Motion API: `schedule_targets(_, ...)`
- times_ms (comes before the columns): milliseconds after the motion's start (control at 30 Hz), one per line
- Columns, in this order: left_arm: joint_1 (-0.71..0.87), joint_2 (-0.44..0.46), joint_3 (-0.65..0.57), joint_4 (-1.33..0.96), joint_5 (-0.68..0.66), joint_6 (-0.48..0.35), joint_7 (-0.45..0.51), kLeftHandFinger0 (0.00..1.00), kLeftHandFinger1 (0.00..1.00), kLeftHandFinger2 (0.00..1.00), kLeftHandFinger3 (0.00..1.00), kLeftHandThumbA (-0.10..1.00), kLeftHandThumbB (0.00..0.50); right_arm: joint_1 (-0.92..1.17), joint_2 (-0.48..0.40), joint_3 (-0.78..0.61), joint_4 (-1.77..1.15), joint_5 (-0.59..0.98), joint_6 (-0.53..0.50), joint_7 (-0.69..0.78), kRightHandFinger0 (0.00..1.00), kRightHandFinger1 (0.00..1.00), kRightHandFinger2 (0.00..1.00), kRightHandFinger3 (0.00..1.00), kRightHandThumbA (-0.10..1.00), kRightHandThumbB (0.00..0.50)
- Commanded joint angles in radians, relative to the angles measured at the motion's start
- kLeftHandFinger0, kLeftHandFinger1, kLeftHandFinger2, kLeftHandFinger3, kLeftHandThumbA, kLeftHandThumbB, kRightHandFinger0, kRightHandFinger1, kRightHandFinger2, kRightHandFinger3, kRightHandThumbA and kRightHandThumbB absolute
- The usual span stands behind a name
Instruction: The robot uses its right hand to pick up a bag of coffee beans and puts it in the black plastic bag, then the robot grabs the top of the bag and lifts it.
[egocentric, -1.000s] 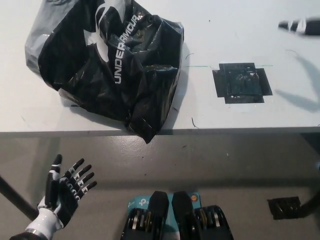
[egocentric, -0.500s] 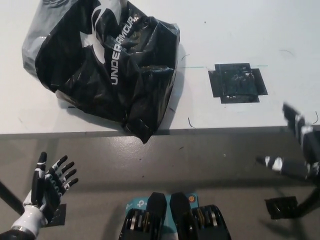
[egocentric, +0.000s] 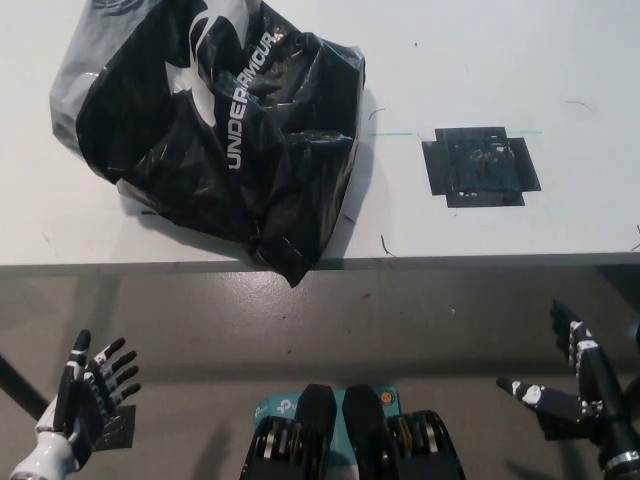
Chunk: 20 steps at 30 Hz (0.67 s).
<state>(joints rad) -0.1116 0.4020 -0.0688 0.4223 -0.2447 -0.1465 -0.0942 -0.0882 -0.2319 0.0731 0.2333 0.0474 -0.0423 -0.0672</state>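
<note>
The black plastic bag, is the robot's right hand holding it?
No: the right hand is open below the table edge, apart from the black plastic bag.

Black plastic bag (egocentric: 225, 140) lying crumpled on the white table (egocentric: 480, 60).

It is glossy black with a grey upper-left part, white logo and "UNDERARMOUR" lettering running diagonally across it. It sprawls over the table's left part, creased and slumped flat, its lower corner poking just past the table's near edge. No coffee bag can be made out.
</note>
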Motion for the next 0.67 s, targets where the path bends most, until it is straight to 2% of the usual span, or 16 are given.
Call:
schedule_targets(0,0.022,0.025,0.05,0.012,0.171,-0.228,0.09,1.0,1.0,1.0,1.0,0.97,0.136,-0.007,0.027,-0.063,0.104,-0.048,-0.383,-0.064,1.0,1.0,1.0,1.0,0.97,0.083)
schedule_targets(133,0.023,0.022,0.055,0.014,0.182,-0.233,0.085,1.0,1.0,1.0,1.0,0.97,0.123,-0.011,0.029,-0.06,0.122,-0.041,-0.402,-0.049,1.0,1.0,1.0,1.0,0.93,0.079)
schedule_targets(267,0.028,0.019,0.061,-0.001,0.189,-0.227,0.084,1.0,1.0,1.0,1.0,0.97,0.151,-0.015,0.03,-0.059,0.131,-0.042,-0.413,-0.047,1.0,1.0,1.0,1.0,0.93,0.076)
schedule_targets(333,0.026,0.02,0.064,0.004,0.2,-0.234,0.083,1.0,1.0,1.0,1.0,0.98,0.146,-0.017,0.032,-0.06,0.134,-0.03,-0.407,-0.036,1.0,1.0,1.0,1.0,0.93,0.089)
schedule_targets(433,0.03,0.016,0.07,-0.002,0.202,-0.23,0.075,1.0,1.0,1.0,1.0,0.98,0.139,-0.017,0.032,-0.063,0.14,-0.02,-0.406,-0.023,1.0,1.0,1.0,1.0,0.94,0.081)
schedule_targets(500,0.036,0.014,0.072,-0.004,0.209,-0.232,0.073,1.0,1.0,1.0,1.0,0.98,0.144,-0.015,0.034,-0.065,0.143,-0.015,-0.404,-0.014,1.0,1.0,1.0,1.0,0.94,0.097)
schedule_targets(633,0.042,0.012,0.075,-0.001,0.219,-0.231,0.072,1.0,1.0,1.0,1.0,0.99,0.153,-0.011,0.033,-0.064,0.141,-0.02,-0.397,-0.005,1.0,1.0,1.0,1.0,0.95,0.085)
